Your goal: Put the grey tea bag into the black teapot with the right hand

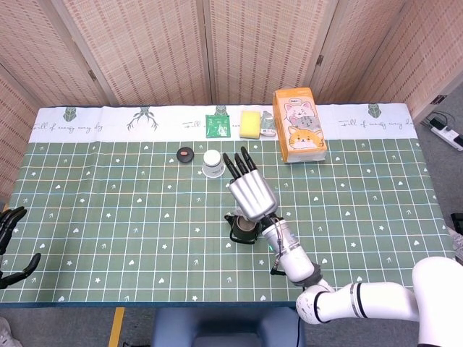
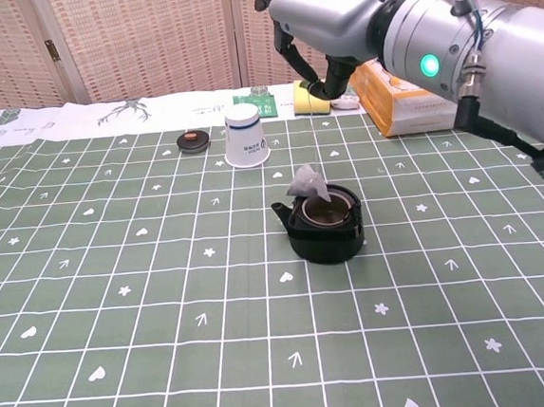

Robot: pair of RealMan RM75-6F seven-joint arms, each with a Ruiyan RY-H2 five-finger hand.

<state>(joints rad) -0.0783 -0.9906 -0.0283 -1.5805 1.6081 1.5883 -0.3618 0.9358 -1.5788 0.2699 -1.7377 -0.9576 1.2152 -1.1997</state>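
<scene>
Right hand [image 2: 332, 13] hangs high over the middle of the table, fingers pointing forward and drawn close at the tips, and I take it to be pinching the tea bag's string, though the string is too thin to make out. Held that high, the grey tea bag [image 2: 309, 183] can dangle free and be steered by its own weight: it sits just at the upper left rim of the black teapot [image 2: 323, 224], tilted, above the open mouth but not yet down inside. From the head view the hand covers part of the pot, so only the chest view shows this. Left hand [image 1: 10, 242] hovers at the lower left edge of the frame, fingers apart, holding nothing. Further back stand a white paper cup [image 2: 245, 135] and a small dark lid [image 2: 192, 140], then a yellow sponge [image 2: 309, 95] and the orange tissue box [image 1: 299, 123] against the far edge.
</scene>
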